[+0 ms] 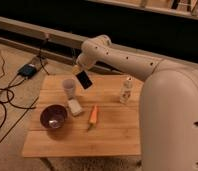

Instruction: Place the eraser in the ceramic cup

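I see the big white arm (142,65) filling the right side of my view and reaching left over the back of the wooden tabletop (117,135). The tabletop carries everything else. A purple bowl (53,116) sits near its front left corner. The white cup (69,88) stands upright behind the bowl, toward the back left. A small clear bottle (125,90) stands well apart on the right, close under the arm. An orange carrot (93,114) lies near the middle, and a pale block (75,107) lies just beside it, between the bowl and the carrot.

The gripper (80,71) hangs above the back edge, just right of the cup, its fingers clamped on the top of the black eraser (84,80). The eraser hangs tilted in the air (not in the cup), close beside the rim on its right. I cannot tell whether the two touch.
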Action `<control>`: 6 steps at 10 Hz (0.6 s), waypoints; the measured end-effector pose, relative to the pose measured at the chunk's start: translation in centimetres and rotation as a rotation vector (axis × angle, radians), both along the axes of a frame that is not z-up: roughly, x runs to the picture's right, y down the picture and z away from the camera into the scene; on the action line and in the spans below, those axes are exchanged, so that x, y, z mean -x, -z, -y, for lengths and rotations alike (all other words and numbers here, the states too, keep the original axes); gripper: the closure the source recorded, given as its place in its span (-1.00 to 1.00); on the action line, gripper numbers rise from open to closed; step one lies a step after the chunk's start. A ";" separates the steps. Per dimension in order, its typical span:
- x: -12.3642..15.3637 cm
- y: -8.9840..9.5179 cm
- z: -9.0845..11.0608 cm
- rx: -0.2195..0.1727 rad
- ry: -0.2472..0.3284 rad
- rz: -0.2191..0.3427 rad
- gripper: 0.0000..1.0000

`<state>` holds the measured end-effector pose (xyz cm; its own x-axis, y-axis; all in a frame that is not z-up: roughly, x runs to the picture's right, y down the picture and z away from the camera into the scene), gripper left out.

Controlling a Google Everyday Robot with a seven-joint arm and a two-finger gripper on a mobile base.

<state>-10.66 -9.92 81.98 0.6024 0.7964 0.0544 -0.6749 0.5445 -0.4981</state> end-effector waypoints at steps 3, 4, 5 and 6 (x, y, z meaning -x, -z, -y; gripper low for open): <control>1.4 1.3 0.2 -0.011 0.029 0.070 1.00; 2.0 1.8 0.1 -0.008 0.038 0.109 1.00; 2.4 2.2 0.0 -0.003 0.046 0.146 1.00; 2.6 2.5 0.0 0.001 0.056 0.186 1.00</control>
<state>-13.26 -9.87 79.44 0.6253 0.7622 0.1678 -0.5401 0.5778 -0.6119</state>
